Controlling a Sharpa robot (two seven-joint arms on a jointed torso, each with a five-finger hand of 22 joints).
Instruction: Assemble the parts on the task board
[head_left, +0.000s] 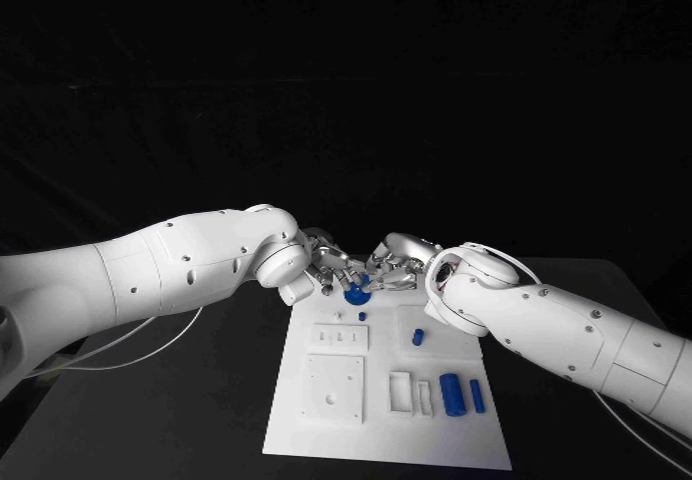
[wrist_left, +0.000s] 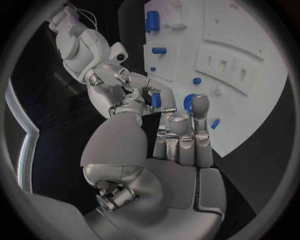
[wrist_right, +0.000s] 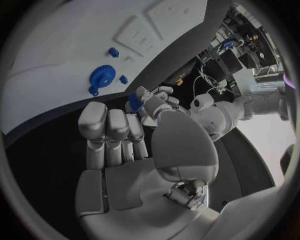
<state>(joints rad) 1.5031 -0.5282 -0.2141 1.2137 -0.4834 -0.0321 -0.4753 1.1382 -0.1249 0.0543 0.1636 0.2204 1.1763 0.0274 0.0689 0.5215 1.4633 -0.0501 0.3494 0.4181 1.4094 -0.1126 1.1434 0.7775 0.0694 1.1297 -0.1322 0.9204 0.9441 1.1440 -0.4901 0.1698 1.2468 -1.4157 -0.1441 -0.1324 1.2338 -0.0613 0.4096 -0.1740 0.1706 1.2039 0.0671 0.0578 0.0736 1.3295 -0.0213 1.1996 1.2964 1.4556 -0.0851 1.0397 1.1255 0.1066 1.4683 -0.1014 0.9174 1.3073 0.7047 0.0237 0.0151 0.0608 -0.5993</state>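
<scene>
At the far end of the white task board my left hand and right hand meet fingertip to fingertip. Between them is a small blue part, which the fingertips of my right hand pinch; it is seen again as the small blue part in the right wrist view. Just below the hands a blue gear sits on the board. In the wrist views the gear lies close beyond the fingers of the left hand and of the right hand.
A tiny blue peg and a short blue piece lie mid-board. Two blue cylinders rest near the board's right front, beside white slotted blocks. A square white plate sits at the front left. Cables trail off the table's left side.
</scene>
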